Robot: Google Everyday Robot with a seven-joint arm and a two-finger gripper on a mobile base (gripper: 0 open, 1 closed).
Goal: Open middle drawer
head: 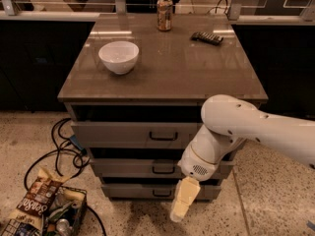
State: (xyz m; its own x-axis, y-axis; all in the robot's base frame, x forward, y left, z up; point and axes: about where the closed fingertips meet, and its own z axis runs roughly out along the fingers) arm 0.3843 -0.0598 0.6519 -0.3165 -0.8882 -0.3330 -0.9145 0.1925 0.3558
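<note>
The cabinet has three grey drawers. The middle drawer (128, 167) is the second one down, with a small dark bar handle (163, 170) at its centre; its front stands about flush with the others. My white arm (236, 132) comes in from the right and hangs in front of the cabinet's right side. My gripper (180, 205) points down in front of the lowest drawer (133, 191), below and just right of the middle drawer's handle, not touching it.
The top drawer (123, 133) has its own handle (163, 136). On the cabinet top (167, 58) stand a white bowl (118, 56), a can (164, 13) and a dark remote (206, 38). Cables (64, 151) and a basket with snack bags (42, 208) lie on the floor at left.
</note>
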